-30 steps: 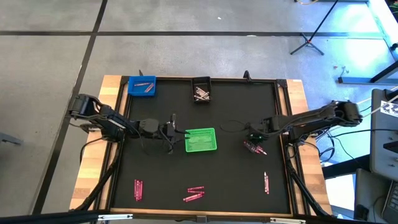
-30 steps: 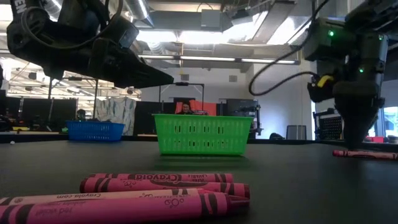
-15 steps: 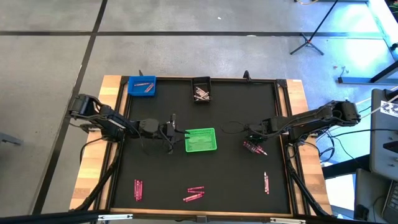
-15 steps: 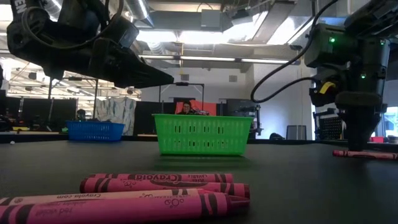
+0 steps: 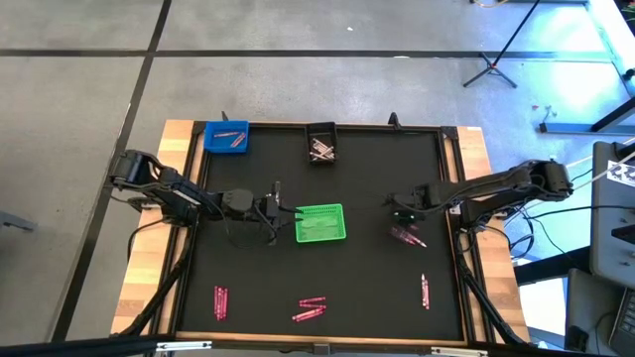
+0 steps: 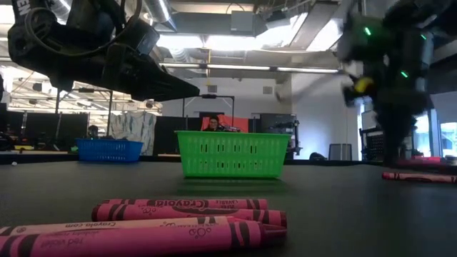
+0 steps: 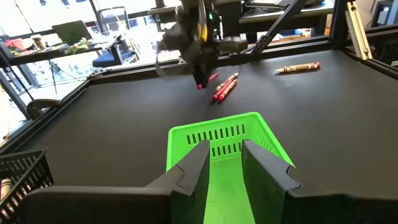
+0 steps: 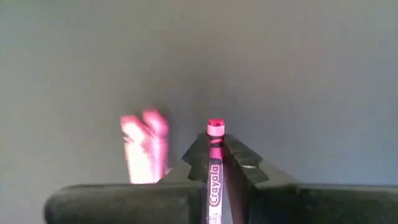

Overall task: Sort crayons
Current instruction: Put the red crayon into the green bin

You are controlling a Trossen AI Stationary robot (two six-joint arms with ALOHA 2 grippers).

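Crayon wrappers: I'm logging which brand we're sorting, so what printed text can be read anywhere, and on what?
"Crayola" – on the wrapper of the pink crayon clamped in the right gripper.
"Crayola" – on the upper of the pink crayons in the foreground, low view.
"crayola.com" and "red violet" – on the nearest crayon there.
Small print beside these logos: too small to read.

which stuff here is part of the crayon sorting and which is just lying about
Part of the job:
- crayon held in right end effector
- loose crayons
- green bin
- blue bin
- black bin

Just lying about:
- tripod
- cables
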